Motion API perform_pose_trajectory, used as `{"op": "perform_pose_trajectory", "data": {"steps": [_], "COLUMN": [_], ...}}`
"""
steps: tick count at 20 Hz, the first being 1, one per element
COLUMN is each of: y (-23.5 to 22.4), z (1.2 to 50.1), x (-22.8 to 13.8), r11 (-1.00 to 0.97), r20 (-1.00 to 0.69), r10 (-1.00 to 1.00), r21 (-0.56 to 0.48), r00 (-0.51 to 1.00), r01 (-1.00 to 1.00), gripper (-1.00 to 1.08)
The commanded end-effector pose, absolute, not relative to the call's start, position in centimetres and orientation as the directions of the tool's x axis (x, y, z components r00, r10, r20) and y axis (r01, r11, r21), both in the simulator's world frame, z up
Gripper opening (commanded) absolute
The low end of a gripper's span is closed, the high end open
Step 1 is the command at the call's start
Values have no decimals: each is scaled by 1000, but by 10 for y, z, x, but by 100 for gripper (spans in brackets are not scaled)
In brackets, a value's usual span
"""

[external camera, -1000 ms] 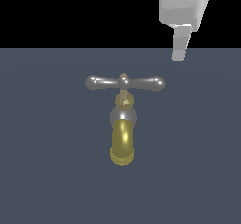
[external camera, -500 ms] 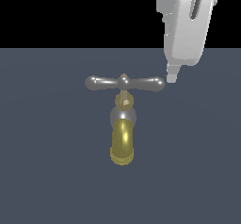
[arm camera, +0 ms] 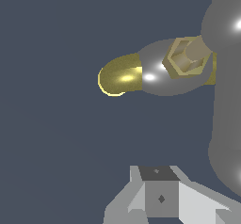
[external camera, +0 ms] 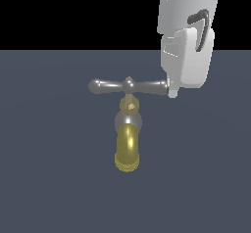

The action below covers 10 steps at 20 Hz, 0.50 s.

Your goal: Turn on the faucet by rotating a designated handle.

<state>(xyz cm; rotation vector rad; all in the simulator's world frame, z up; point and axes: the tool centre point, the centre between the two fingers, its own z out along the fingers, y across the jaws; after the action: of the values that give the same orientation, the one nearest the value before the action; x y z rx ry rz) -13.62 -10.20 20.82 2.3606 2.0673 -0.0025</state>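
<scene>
Exterior view, read from left to right: the left part of the frame shows only a flat dark blue-grey surface [external camera: 44,178] beneath a black band. At the centre stands the faucet [external camera: 128,129]. Its brass-yellow spout [external camera: 127,151] curves down toward the lower centre of the frame, and a silver ball body and short brass stem rise above it.

Across the top of the stem lies the handle [external camera: 128,86], a slim silver crossbar. Its long axis runs level across the frame, with one rounded end at centre-left and the other at centre-right.

At that centre-right end the white gripper [external camera: 171,91] comes down from the upper right of the frame. Its lower tip is level with the bar and appears to touch the bar's end, or sit just beside it. So the handle extends toward the frame's left from the fingers, end-on to them, not across them.

Whether the fingers are spread or pressed together cannot be told: the white housing hides them here.

Wrist view: the spout points toward the frame's left, the brass hex nut [arm camera: 186,58] sits at upper right, and the blurred grey handle fills the right edge. Pale gripper parts show at the lower centre, holding nothing visible.

A sideways push on this bar end looks like the likely next move.
</scene>
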Motion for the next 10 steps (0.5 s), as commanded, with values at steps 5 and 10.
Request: {"op": "perform_pose_trajectory", "data": {"steps": [5, 10], "y": [-100, -100], "z": [199, 197], "x": [-130, -129], "r11": [-84, -75], "r20": [-2, -1], "r10": [996, 997], "r21": [1, 0], "r00": [84, 75], "r01": [996, 997], "gripper": [-100, -100]}}
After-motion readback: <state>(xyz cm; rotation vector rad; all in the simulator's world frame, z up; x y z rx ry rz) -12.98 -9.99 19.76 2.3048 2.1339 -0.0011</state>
